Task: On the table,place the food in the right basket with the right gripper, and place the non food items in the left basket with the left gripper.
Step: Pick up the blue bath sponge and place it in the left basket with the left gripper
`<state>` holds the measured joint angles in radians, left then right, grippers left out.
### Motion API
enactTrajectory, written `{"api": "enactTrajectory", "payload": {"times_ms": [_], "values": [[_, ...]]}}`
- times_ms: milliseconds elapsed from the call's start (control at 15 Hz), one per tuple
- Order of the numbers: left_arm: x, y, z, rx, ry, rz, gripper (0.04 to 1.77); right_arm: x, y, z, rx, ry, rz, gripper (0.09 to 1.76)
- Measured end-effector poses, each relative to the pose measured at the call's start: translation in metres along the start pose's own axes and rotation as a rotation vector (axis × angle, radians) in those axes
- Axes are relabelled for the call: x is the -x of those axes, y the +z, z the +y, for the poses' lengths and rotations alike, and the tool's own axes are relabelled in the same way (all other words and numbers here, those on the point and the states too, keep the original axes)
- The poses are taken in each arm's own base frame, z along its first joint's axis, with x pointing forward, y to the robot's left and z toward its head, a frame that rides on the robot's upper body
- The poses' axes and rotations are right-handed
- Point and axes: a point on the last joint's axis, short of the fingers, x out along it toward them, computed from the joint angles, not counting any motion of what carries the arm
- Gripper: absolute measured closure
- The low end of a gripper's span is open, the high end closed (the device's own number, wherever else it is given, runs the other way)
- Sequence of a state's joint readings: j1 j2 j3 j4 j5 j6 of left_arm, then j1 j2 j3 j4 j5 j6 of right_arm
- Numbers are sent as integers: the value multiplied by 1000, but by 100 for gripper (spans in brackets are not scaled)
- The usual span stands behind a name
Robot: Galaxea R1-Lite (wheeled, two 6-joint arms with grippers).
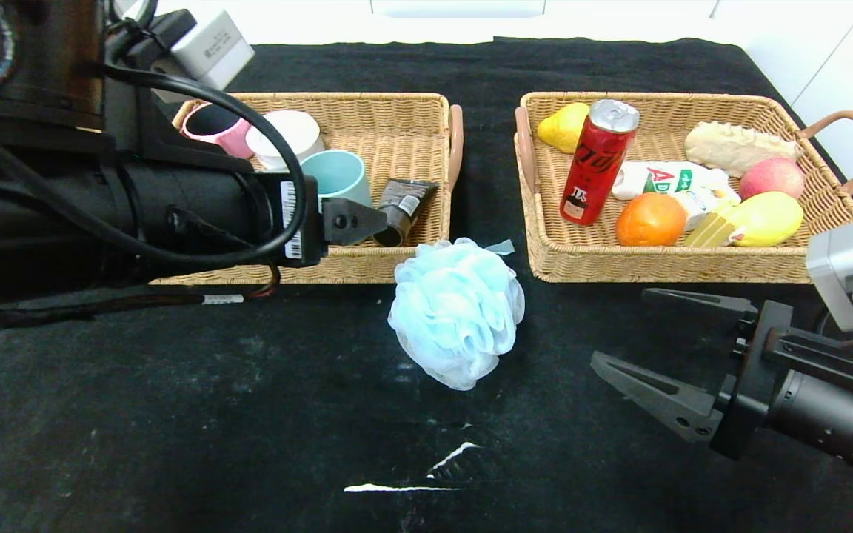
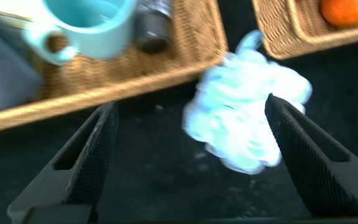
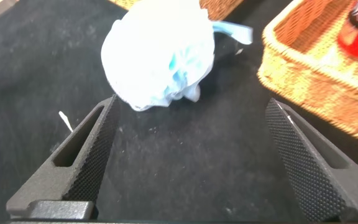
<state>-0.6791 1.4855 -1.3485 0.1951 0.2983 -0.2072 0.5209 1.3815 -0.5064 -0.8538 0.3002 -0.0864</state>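
Observation:
A pale blue bath puff lies on the black table in front of the gap between the two wicker baskets. My left gripper hangs open over the front rim of the left basket, just left of the puff, with nothing between its fingers. My right gripper stands open and empty low over the table, to the right of the puff and in front of the right basket.
The left basket holds a pink cup, a white jar, a teal mug and a dark tube. The right basket holds a red can, an orange, an apple, bread and other food.

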Motion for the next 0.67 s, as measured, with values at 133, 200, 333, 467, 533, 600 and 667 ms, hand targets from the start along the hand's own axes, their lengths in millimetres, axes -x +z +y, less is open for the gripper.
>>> {"api": "enactTrajectory", "payload": {"times_ms": [133, 200, 333, 467, 533, 600, 667], "values": [[-10, -10, -18, 3, 11, 31, 11, 2, 2, 0, 3, -3, -10, 14], [-15, -15, -27, 16, 25, 42, 10, 3, 3, 0, 5, -4, -14, 14], [-26, -22, -43, 19, 24, 62, 10, 5, 6, 0, 8, -5, -24, 14], [-34, -28, -54, 12, 19, 80, 10, 7, 9, 1, 12, -7, -39, 14], [-37, -30, -59, 18, 29, 85, 10, 8, 11, 1, 14, -8, -44, 14], [-41, -32, -62, 26, 44, 86, 10, 9, 12, 0, 16, -10, -50, 14], [-47, -35, -66, 33, 56, 90, 10, 10, 13, 1, 17, -11, -54, 14]]}}
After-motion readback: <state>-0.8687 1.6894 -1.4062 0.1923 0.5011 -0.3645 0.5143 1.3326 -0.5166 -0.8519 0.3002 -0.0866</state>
